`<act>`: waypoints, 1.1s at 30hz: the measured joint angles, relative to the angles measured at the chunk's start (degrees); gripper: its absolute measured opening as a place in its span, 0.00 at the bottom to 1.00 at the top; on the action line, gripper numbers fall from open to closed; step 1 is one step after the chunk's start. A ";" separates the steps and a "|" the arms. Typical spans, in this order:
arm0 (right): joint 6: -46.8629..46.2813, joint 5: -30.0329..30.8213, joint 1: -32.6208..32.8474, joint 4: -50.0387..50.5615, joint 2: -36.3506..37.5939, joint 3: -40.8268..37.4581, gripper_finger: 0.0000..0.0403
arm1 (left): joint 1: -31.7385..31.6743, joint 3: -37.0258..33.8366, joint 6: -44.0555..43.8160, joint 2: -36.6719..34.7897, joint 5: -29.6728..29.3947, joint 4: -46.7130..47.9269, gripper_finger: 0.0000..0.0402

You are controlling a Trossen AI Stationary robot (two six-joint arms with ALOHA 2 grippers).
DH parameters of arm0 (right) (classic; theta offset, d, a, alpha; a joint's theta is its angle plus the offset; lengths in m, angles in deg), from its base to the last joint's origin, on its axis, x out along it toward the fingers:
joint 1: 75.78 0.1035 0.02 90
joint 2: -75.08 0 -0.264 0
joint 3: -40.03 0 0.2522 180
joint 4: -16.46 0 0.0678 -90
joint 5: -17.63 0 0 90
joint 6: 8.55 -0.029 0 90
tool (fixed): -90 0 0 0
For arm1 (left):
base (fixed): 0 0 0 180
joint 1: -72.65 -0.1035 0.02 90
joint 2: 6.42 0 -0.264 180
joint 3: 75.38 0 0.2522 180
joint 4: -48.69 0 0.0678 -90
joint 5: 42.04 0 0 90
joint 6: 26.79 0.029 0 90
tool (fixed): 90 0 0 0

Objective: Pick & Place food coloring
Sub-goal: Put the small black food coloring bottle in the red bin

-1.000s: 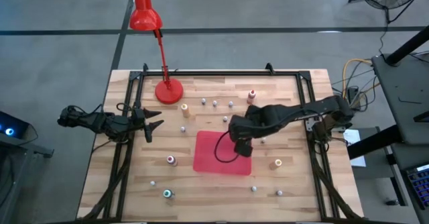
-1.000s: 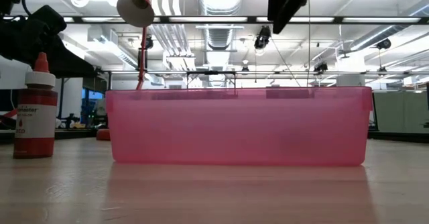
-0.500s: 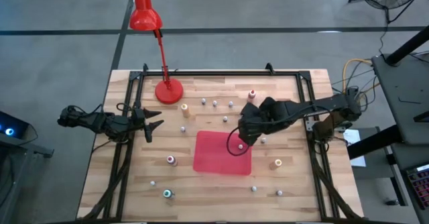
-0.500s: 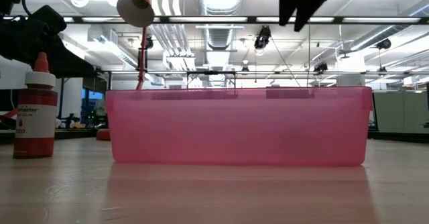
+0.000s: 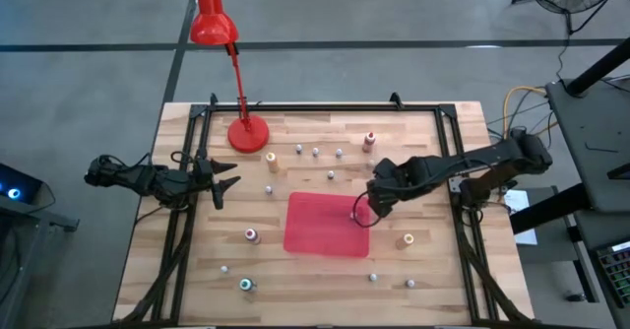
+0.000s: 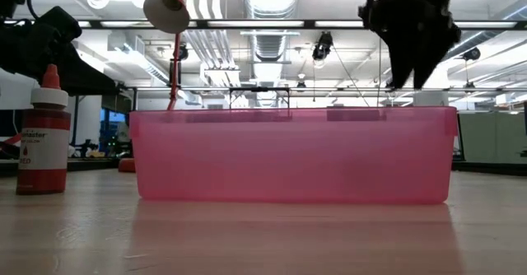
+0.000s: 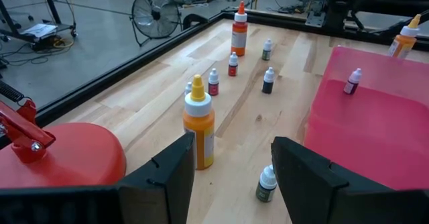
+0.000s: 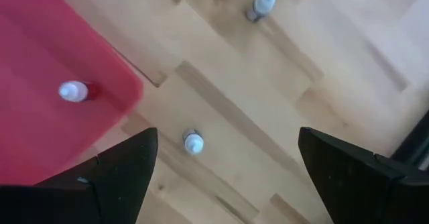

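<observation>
While 1 tiny bottle [image 8: 74,91] already lies inside the red bin [image 5: 320,232], the rest of the food coloring [image 5: 316,153] stands scattered on the wooden table [image 5: 423,132] around that bin. The right gripper [image 5: 362,211] hangs over the bin's right edge with fingers spread and empty; the left gripper [image 5: 228,184], well left of the bin, is parted and empty. These bottles look light, rigid and easily toppled, so pinching the body just under the cap seems safest.

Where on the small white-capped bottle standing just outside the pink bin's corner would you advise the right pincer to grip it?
Grip the small bottle around its body just under the cap, coming straight down. It stands upright, apart from the pink bin, with bare wood around it, and the right pincer is open above it.
</observation>
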 joint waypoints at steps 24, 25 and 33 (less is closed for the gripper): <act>6.18 -7.46 0.77 -19.63 0.40 -16.72 0.88 | -0.01 -0.02 0.01 0.01 0.00 -0.02 0.42; 6.36 -7.47 0.83 -19.73 0.01 -16.88 0.88 | 0.00 -0.02 0.00 0.01 0.01 -0.01 0.42; 7.94 -8.82 0.83 -23.17 -2.69 -18.36 0.87 | 0.00 -0.01 0.01 -0.01 0.01 -0.02 0.42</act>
